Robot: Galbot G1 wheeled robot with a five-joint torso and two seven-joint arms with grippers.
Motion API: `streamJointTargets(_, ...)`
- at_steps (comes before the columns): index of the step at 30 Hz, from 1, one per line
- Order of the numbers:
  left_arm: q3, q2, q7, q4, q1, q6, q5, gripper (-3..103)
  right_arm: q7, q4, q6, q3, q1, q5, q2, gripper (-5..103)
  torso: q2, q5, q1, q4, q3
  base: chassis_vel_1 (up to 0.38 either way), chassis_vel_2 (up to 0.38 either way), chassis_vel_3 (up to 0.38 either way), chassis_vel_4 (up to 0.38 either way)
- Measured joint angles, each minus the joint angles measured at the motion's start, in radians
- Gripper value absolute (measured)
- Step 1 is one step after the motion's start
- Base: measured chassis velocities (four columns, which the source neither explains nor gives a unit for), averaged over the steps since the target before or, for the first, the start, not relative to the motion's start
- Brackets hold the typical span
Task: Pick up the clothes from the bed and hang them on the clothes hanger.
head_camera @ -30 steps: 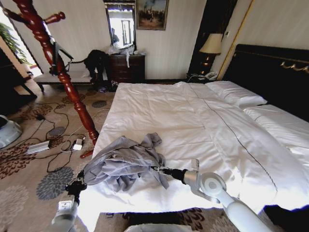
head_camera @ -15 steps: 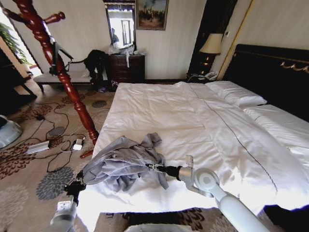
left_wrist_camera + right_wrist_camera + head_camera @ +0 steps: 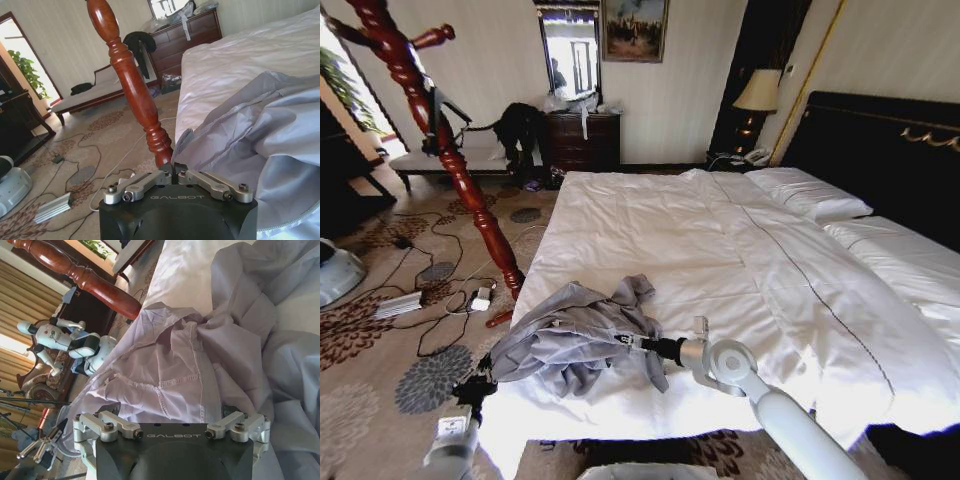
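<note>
My left gripper (image 3: 483, 380) sat at the bed's (image 3: 740, 260) near left corner, clenched on the edge of the clothes (image 3: 575, 335) (a crumpled grey-blue shirt heaped near the foot edge). My right gripper (image 3: 625, 342) was pressed into the heap's right side, fingers spread w/ fabric between them. Wooden coat stand (image 3: 450, 150) stood just beside the bed's left edge.

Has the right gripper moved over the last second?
Yes. The right gripper has slid toward the robot's left across the bed, away from the dark stitched line, and now reaches into the grey-blue shirt.
</note>
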Motion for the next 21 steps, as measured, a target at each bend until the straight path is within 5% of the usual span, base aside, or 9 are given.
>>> streamJointTargets(6, -0.007, 0.001, 0.0, -0.004, 0.003, 0.0, -0.003, 0, -0.004, -0.065, 0.004, -0.025, 0.033, -0.017, 0.015, 103, 0.0, 0.0001, 0.0, 0.0, 0.0, 0.0, 0.0, 0.0, 0.0)
streamJointTargets(21, 0.004, 0.0, 0.002, 0.007, -0.008, -0.001, -0.004, 0, -0.007, -0.051, 0.007, -0.023, 0.03, -0.024, -0.004, 52, 0.0, 0.0001, 0.0, -0.0001, 0.0, 0.0, 0.0, 0.0, 0.0)
